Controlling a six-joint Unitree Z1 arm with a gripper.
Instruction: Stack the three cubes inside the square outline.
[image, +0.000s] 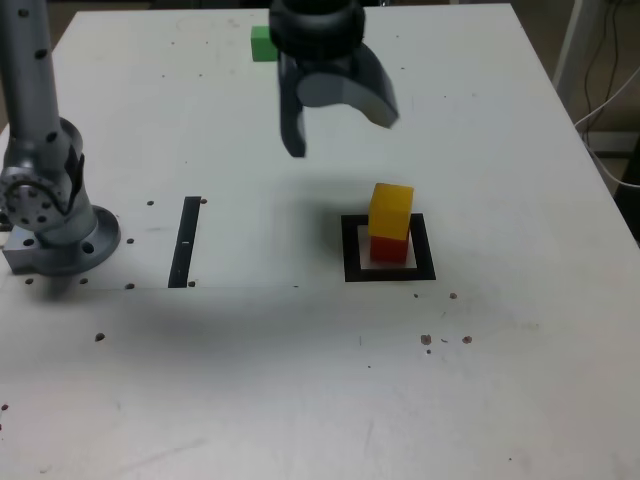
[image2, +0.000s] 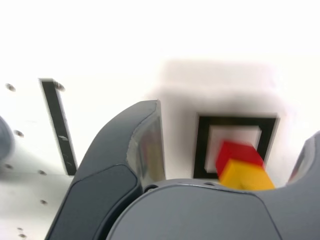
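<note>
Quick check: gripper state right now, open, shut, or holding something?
Gripper: open, jaws spread and holding nothing; it hangs above the table, apart from the yellow cube sitting on the red cube.

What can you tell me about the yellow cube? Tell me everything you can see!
The yellow cube is a small, plain block, bright yellow all over, with a smooth, matte look. It sits on top of the red cube, turned a bit so its edges do not line up exactly with the one below. The two make a little tower inside the square outline on the white table. Only the red cube touches it. The gripper hangs apart from it, jaws open, holding nothing.
</note>
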